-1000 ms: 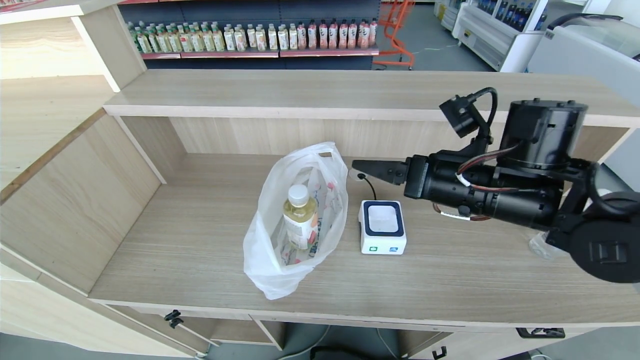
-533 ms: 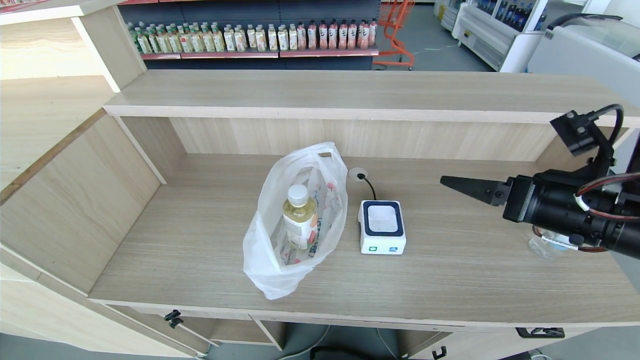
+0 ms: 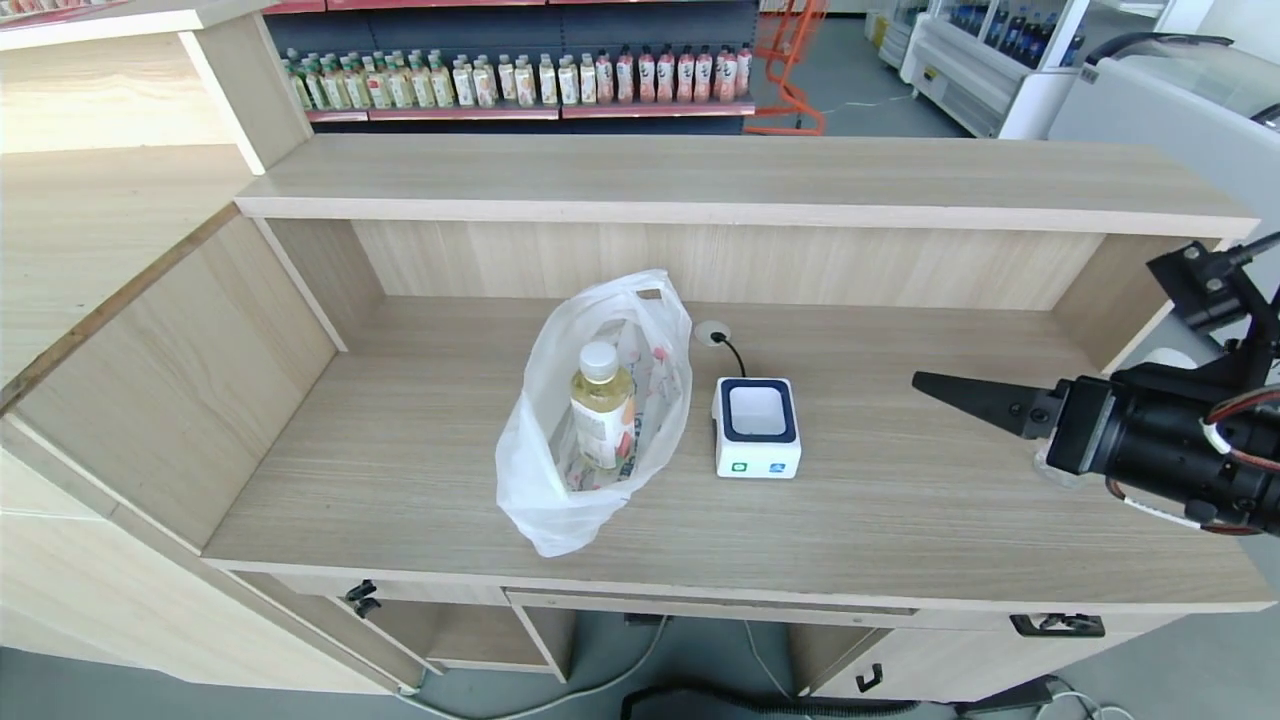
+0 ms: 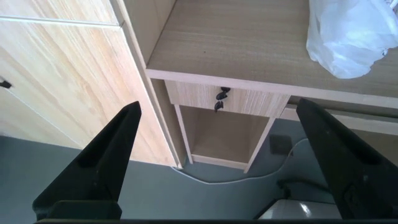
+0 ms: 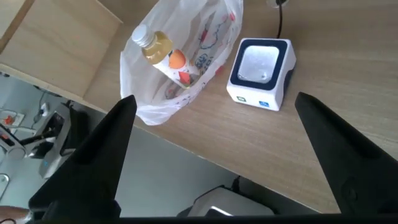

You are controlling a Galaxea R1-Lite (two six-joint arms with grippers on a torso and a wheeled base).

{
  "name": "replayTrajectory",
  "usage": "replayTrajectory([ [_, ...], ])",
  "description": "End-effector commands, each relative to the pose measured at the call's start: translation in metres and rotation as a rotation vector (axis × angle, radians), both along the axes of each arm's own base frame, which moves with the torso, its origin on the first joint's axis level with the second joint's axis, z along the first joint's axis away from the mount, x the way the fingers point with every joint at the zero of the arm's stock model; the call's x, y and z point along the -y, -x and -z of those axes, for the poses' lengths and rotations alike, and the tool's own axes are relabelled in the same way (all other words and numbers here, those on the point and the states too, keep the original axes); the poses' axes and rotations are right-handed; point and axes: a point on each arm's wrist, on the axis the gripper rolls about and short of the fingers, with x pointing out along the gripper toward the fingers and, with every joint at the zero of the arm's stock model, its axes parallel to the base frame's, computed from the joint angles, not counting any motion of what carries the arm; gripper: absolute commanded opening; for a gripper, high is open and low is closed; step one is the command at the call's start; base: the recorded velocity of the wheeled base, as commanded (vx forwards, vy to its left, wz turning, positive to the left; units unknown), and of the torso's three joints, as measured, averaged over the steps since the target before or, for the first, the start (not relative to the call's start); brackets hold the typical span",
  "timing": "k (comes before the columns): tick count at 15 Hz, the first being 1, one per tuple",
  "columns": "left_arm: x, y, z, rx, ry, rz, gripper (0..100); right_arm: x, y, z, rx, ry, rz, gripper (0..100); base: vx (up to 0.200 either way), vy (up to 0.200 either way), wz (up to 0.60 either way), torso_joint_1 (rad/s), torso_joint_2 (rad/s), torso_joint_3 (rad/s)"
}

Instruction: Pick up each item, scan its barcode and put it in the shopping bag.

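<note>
With one bottle [image 3: 601, 410] in the shopping bag [image 3: 535, 500], the right gripper [image 3: 925, 382] is being held over the desk [image 3: 900, 520], fingers [image 5: 93, 162] spread and empty, seemingly for the next pickup.

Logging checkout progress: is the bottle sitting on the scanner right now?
No, the bottle stands inside the shopping bag beside the scanner.

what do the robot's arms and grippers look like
The right gripper has black fingers tapering to points. The right arm is black cylindrical segments with red and white cables alongside and a black camera on a bracket. The left gripper has matching wedge fingers.
</note>
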Motion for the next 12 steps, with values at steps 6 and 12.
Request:
replayTrajectory([
  [6, 0.0, 0.0, 0.0, -0.001, -0.003, 0.0, 100, 0.013, -0.002, 0.012, -0.018, 0.052, 0.058, 100, 0.0, -0.167, 0.0, 0.006, 0.0, 0.001],
  [12, 0.0, 0.0, 0.0, -0.001, -0.003, 0.0, 100, 0.031, -0.003, 0.021, -0.041, 0.096, 0.172, 100, 0.0, -0.2, 0.0, 0.003, 0.0, 0.002],
])
